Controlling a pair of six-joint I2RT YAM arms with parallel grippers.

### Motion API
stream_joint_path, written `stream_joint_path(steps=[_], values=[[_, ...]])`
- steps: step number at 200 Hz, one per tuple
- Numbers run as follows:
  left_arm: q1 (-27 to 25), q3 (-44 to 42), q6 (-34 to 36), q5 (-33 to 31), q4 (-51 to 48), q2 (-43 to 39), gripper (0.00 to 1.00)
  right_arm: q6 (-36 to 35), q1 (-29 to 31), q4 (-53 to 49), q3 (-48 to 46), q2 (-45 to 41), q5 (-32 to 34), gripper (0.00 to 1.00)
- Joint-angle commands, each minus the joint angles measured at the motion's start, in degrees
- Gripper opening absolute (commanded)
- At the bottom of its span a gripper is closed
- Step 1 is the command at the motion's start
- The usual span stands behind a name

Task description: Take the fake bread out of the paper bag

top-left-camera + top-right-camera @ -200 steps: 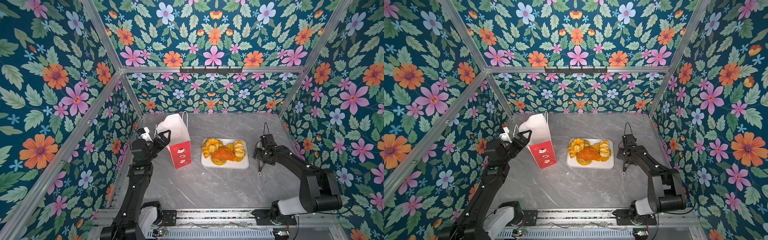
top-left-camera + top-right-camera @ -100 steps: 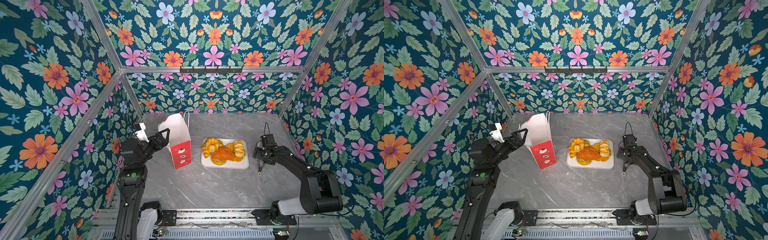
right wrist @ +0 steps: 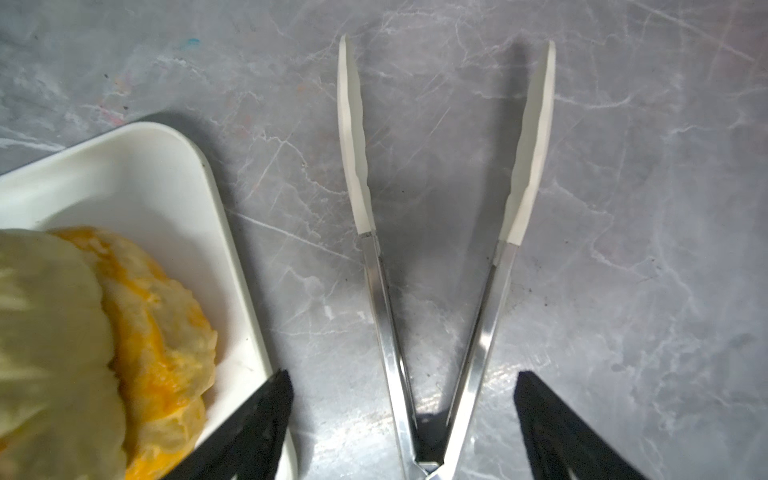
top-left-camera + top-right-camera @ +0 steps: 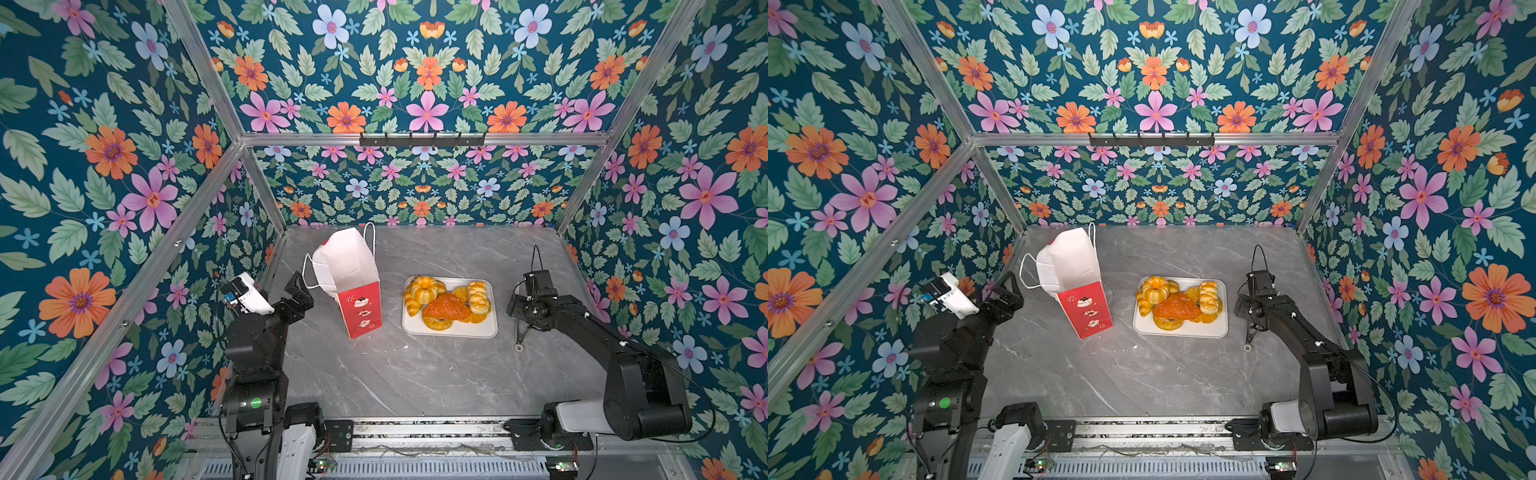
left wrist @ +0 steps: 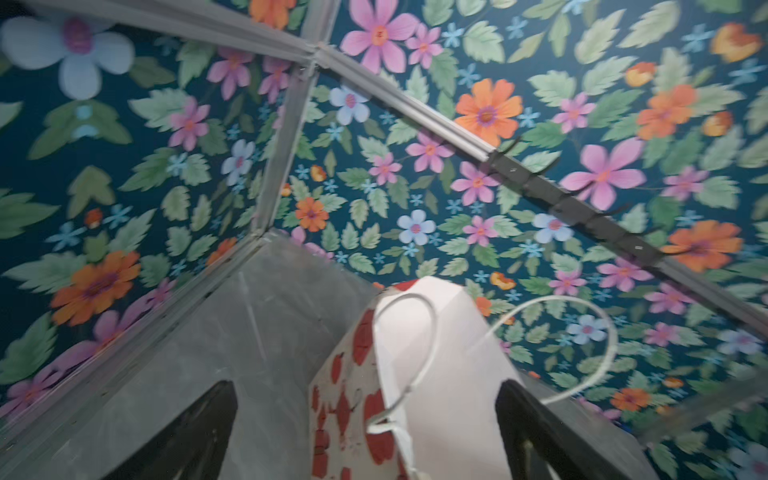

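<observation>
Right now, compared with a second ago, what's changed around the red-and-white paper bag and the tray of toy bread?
The open left gripper drew back from the red-and-white paper bag, leftward in both top views, holding nothing. The bag, the glossy golden toy bread on the white rectangular tray and the right arm stayed put.

Nothing in these views can be read: no words, brand names, numbers or signs. The only printing is on the paper bag [image 4: 360,311], which stands left of the middle of the surface [image 4: 415,374]. Its red front panel carries a few small white-and-red pictures one above the other, and they are too small to tell whether any letters go with them. In the left wrist view the side of the bag shows only blurred red patches on white, and none of them form letters.
</observation>
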Motion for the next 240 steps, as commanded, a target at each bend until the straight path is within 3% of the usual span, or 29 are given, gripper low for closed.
stream_joint_path(steps=[1, 31, 48, 85, 114, 147, 188, 212, 240], values=[[0.0, -8.8, 0.1, -13.5, 6.5, -2.6, 1.00, 0.2, 0.1, 1.4, -0.5, -1.2, 0.5, 0.85], [0.0, -24.7, 1.5, -19.9, 21.3, -3.7, 1.00, 0.3, 0.1, 2.3, -1.6, -3.7, 1.1, 0.85], [0.0, -32.0, 3.9, -18.7, 32.0, -1.0, 1.00, 0.2, 0.1, 2.6, -2.2, -5.1, 2.1, 0.85], [0.0, -38.9, 11.1, -11.1, 59.3, 17.5, 1.00, 0.2, 0.1, 4.1, -4.0, -8.6, 2.9, 0.85], [0.0, -37.9, 16.1, -6.7, 72.7, 32.5, 1.00, -0.1, 0.1, 5.7, -5.9, -11.7, 3.0, 0.85], [0.0, -35.0, 17.5, -4.4, 79.5, 45.0, 1.00, -2.3, 0.1, 9.2, -8.7, -15.6, 2.8, 0.84], [0.0, -34.6, 20.6, -6.3, 92.8, 55.7, 1.00, -5.0, 0.1, 15.8, -13.2, -20.5, 2.7, 0.82], [0.0, -33.3, 21.3, -4.2, 95.1, 60.2, 1.00, -7.1, 0.1, 23.7, -17.9, -24.3, 2.5, 0.83], [-0.4, -31.0, 22.4, -3.6, 91.0, 60.9, 1.00, -9.8, 0.1, 32.4, -22.7, -28.4, 5.4, 0.83]])
